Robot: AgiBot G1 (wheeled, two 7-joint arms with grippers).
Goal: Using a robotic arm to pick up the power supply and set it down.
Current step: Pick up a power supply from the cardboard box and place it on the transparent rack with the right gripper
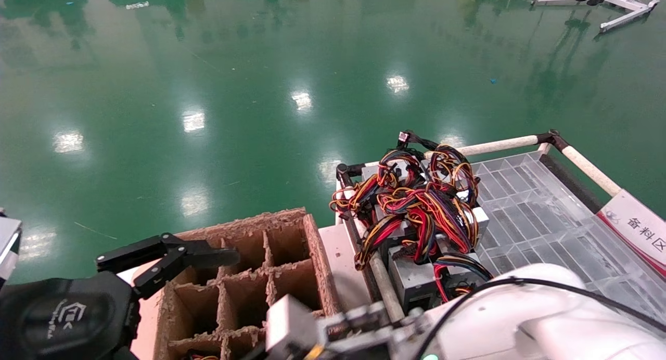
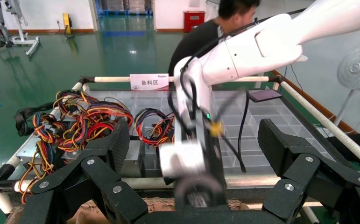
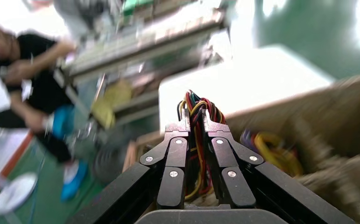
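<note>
right claw (image 3: 194,122): fingers pinched nearly together on a bundle of red/yellow/black wires; the wires run between the fingers. Box body of that unit not visible, so can't confirm what hangs below.
right arm (image 1: 520,318): white shell low in head view, wrist box over the edge of the cardboard crate (image 1: 312,245).
left claw (image 1: 171,256): spread wide, holding nothing, parked above the crate's far-left corner.
power supply (image 1: 416,279): grey boxes bunched at the far-left corner of the clear-tray cart (image 1: 541,214), under a tangle of wires (image 1: 416,204).
progress: judging by the grip, pick looks done, carry in hand; set-down is left, probably into one of the crate's divider cells.
orientation: held unit — can't tell, body hidden; wires lie along the finger line. On the cart, the nearest box's long axis runs roughly away from the robot, wire end pointing away.
bystander: person (image 2: 210,32) beyond the cart.
</note>
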